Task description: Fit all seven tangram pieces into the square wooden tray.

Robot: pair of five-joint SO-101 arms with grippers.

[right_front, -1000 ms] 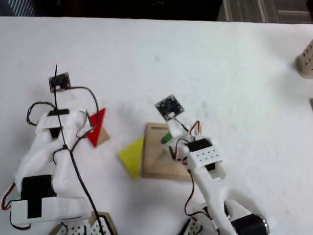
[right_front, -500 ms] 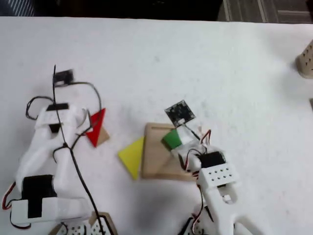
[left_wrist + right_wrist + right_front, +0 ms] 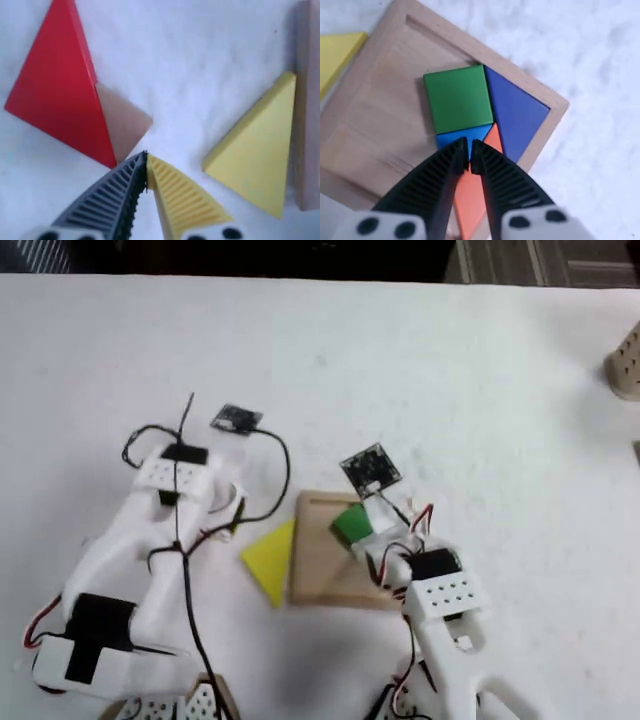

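So the left jaws are pinched fully shut with nothing in them. The tips sit low over the white table (image 3: 480, 370), just beside the spot where the red triangle piece (image 3: 55, 95) and a pale tan wooden piece (image 3: 122, 122) meet. Those two lie edge to edge, touching. The yellow triangle piece (image 3: 260, 150) is on the table on the other side of the tips, right up against the outer edge of the square wooden tray (image 3: 320, 575).

The right jaws are closed down to a sliver of a gap, also holding nothing, and they hang above the tray. Inside it we count four pieces packed into one corner. A green square piece (image 3: 458, 98) shares an edge with a dark blue triangle piece (image 3: 515, 112). A lighter blue piece (image 3: 451, 136) and an orange piece (image 3: 468, 202) sit partly hidden under the jaws, so we can't tell their shapes.
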